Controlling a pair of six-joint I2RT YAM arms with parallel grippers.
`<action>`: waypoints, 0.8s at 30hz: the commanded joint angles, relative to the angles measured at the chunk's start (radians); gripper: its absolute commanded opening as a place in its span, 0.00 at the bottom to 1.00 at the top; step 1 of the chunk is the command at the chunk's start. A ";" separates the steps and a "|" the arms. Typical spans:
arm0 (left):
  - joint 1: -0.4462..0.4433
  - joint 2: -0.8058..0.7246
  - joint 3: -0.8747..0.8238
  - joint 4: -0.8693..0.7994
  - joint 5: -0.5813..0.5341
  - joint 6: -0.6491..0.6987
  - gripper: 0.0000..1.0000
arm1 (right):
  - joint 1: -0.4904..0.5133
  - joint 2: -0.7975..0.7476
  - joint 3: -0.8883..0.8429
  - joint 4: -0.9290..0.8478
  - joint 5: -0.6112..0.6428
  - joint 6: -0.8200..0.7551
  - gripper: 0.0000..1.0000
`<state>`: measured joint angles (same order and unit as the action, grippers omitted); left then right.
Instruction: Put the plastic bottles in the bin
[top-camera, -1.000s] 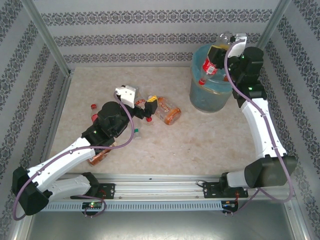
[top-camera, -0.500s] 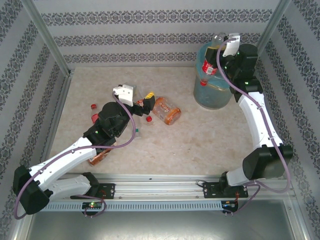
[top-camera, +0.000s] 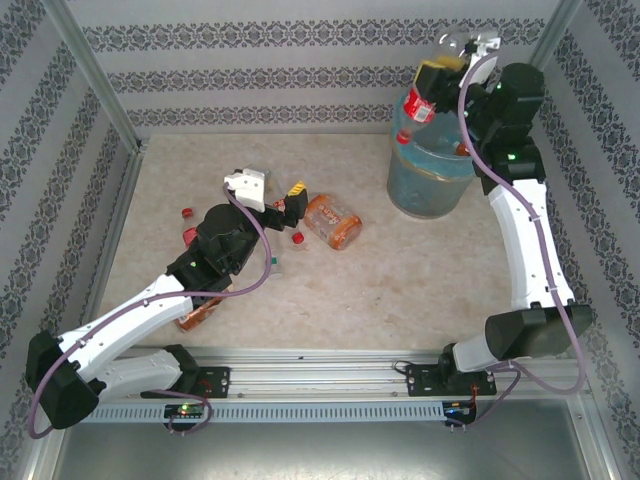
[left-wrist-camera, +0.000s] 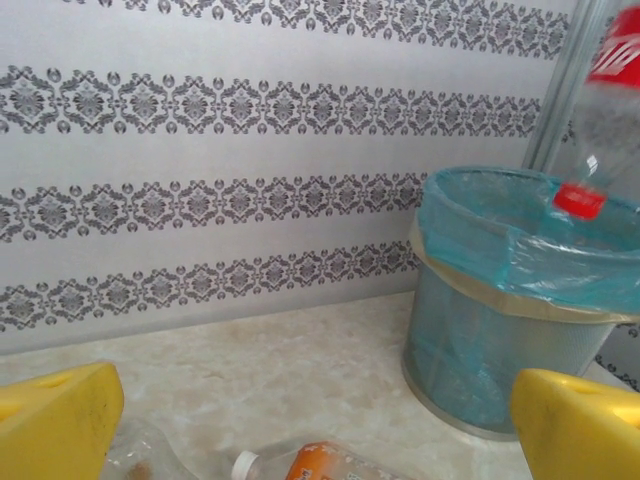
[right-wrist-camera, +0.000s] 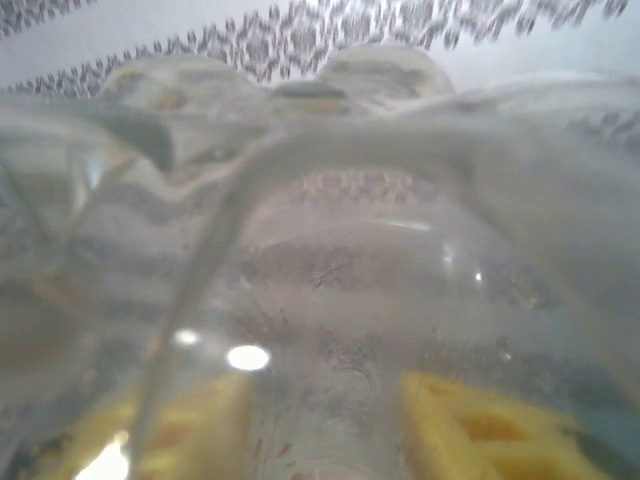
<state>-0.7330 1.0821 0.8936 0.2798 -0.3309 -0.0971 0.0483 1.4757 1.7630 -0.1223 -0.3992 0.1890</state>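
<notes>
Now the right gripper (top-camera: 441, 72) stands higher over the bin (top-camera: 428, 190) than a second ago. Its jaws are closed partway around a clear red-labelled bottle (top-camera: 418, 106), which hangs tilted with its red cap (top-camera: 403, 137) down, just above the left side of the bin's bag-lined rim. Left of the bin and well apart from it, the left gripper (top-camera: 291, 203) has stayed spread fully open and empty, just beside an orange-labelled bottle (top-camera: 335, 222) lying on the table (top-camera: 400, 290). More bottles (top-camera: 195, 316) lie farther left of the bin, one partly under the left arm (top-camera: 150, 300).
</notes>
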 joint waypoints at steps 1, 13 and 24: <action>0.003 0.005 0.006 -0.030 -0.068 -0.015 1.00 | -0.016 0.050 0.073 -0.046 0.114 -0.071 0.43; 0.062 0.070 0.045 -0.258 -0.056 -0.141 1.00 | -0.095 0.305 0.185 -0.100 0.239 -0.145 0.42; 0.113 0.078 0.032 -0.271 -0.004 -0.170 1.00 | -0.114 0.459 0.148 -0.134 0.245 -0.138 0.45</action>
<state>-0.6376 1.1614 0.9054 0.0319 -0.3523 -0.2470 -0.0608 1.9427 1.9198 -0.2813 -0.1680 0.0669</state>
